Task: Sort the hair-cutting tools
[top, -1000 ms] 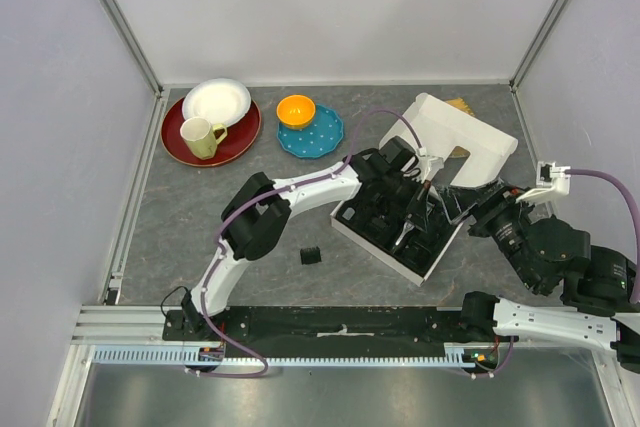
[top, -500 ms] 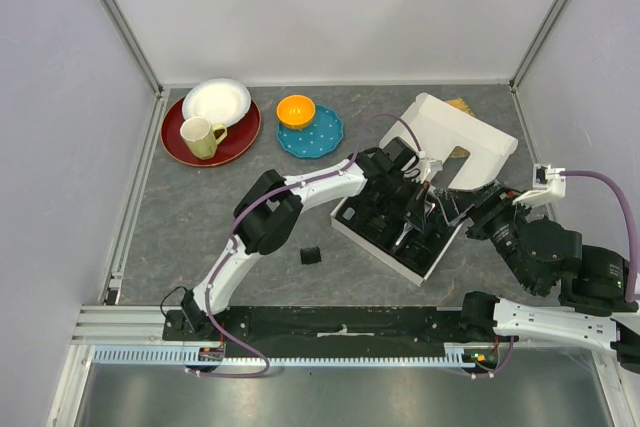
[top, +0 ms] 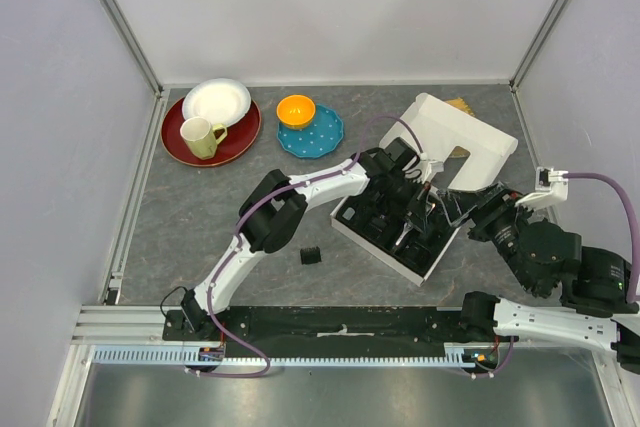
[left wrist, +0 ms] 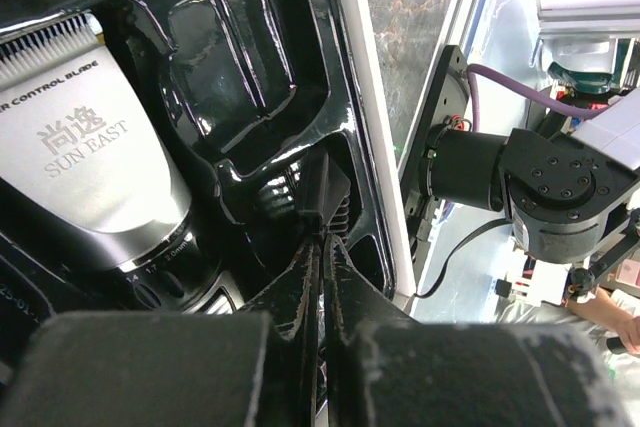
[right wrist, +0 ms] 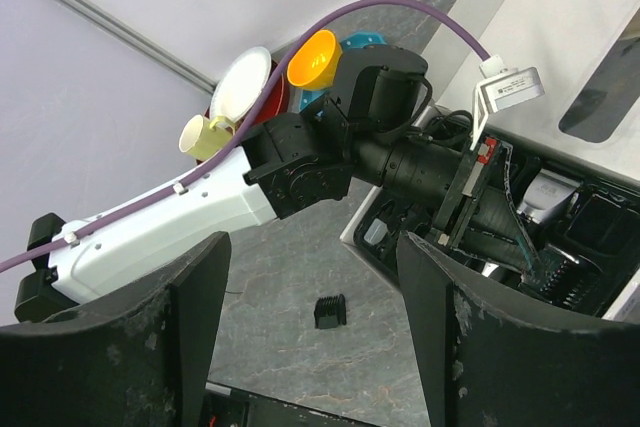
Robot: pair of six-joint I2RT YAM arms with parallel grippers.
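The black-and-silver clipper [left wrist: 90, 167] lies in the black moulded tray [top: 385, 247] of the white box; its silver head also shows in the right wrist view [right wrist: 548, 192]. My left gripper [left wrist: 320, 239] is down inside the tray, jaws pressed together on the thin edge of a black comb attachment [left wrist: 326, 187] beside the clipper. From above it sits over the tray's middle [top: 415, 219]. One more comb attachment [top: 311, 256] lies alone on the table, also in the right wrist view [right wrist: 330, 311]. My right gripper [right wrist: 312, 247] is wide open and empty, raised by the box's right side [top: 478, 212].
The box's white lid [top: 460, 137] stands open behind the tray. At the back left are a red plate [top: 178, 145] with a white plate [top: 217, 100] and yellow mug [top: 200, 137], and a blue plate [top: 325, 135] with an orange bowl [top: 296, 110].
The left arm's elbow has shifted a little to the right while its gripper stays in the tray. The right arm has shifted only slightly.
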